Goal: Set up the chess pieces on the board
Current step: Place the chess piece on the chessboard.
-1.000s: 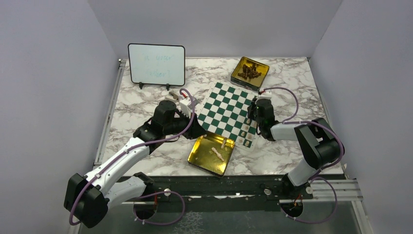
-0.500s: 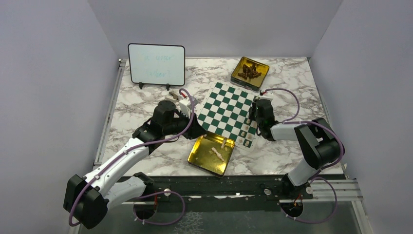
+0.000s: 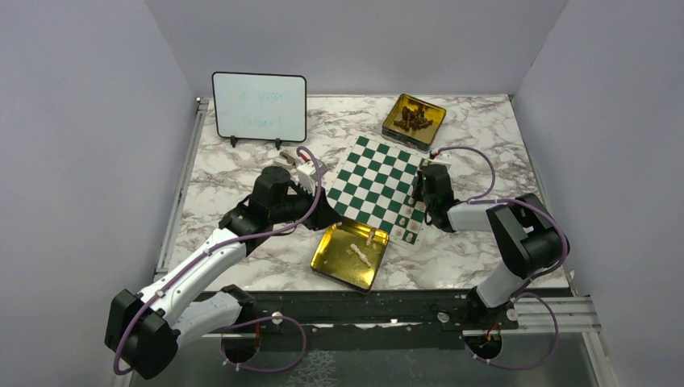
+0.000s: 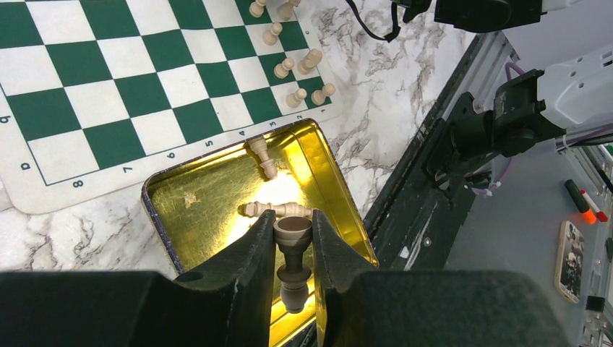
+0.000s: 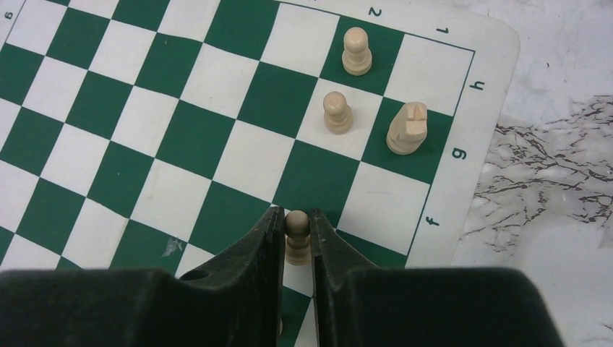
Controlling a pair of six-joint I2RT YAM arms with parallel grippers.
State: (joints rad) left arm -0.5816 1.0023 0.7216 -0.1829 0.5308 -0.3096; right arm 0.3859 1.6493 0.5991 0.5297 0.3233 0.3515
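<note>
Clamping piece (image 4: 293,242) in left jaws above tin (image 4: 195,199); clamping pawn (image 5: 296,230) in right jaws over board (image 5: 181,137).

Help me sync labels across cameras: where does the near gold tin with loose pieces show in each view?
Top external: near gold tin, lower centre, at the board's near edge.
Left wrist: tin fills lower centre, behind the left gripper clamping a chess piece.
Right wrist: not in view.
Shared landmark: the green-and-white board, in all three.
</note>
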